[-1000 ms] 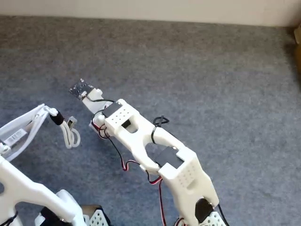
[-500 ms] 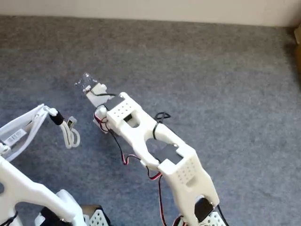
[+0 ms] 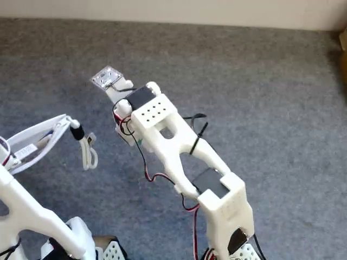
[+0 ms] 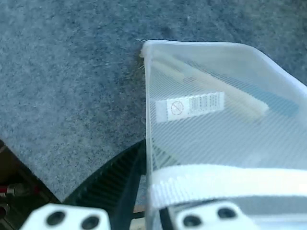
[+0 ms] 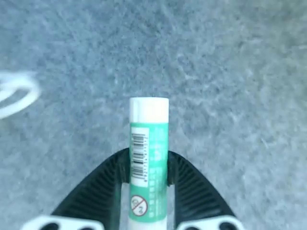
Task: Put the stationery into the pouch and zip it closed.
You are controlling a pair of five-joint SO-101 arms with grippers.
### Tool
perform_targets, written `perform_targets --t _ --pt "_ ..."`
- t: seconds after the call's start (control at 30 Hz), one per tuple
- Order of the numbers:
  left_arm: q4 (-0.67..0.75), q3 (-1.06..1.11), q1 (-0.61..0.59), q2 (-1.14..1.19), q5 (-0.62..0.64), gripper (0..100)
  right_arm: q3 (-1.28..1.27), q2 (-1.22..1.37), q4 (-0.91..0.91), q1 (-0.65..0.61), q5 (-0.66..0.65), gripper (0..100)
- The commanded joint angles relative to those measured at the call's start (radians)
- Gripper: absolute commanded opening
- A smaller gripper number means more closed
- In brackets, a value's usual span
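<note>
Right hand [image 5: 147,154] grips glue stick [image 5: 149,127] above carpet [image 5: 230,72], pouch [image 4: 216,124] nearby.

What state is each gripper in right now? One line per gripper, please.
Left gripper: closed, holding the pouch by its edge.
Right gripper: closed, holding the glue stick.

The right arm [image 3: 162,130] has lifted up and turned its wrist, the glue stick [image 5: 148,143] clamped in its tool [image 5: 147,162]. The pouch [image 3: 38,142] has swung right, toward it.
</note>
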State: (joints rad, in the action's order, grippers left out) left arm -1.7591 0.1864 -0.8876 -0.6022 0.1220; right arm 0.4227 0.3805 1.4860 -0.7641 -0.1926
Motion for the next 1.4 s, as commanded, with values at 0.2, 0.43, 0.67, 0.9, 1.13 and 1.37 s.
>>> perform_targets --t 0.2,0.43,0.67,0.9,1.13,1.37 --pt "-0.006 -0.147 0.252 -0.004 0.043 1 0.061 -0.312 0.148 0.11 0.002 0.5" --pt "-0.006 -0.22 0.513 0.002 0.107 1 0.059 -0.453 0.257 0.119 0.002 0.5" --pt "-0.006 -0.229 0.694 0.004 0.115 1 -0.001 -0.651 0.277 0.137 0.009 0.5" --pt "-0.005 -0.197 0.713 0.004 0.158 1 -0.058 -0.966 0.228 0.136 0.212 0.5" --pt "-0.005 -0.16 0.708 0.004 0.158 1 -0.062 -1.155 0.087 0.136 0.353 0.5" --pt "-0.005 -0.151 0.708 0.004 0.158 1 -0.062 -1.239 -0.045 0.136 0.442 0.5"
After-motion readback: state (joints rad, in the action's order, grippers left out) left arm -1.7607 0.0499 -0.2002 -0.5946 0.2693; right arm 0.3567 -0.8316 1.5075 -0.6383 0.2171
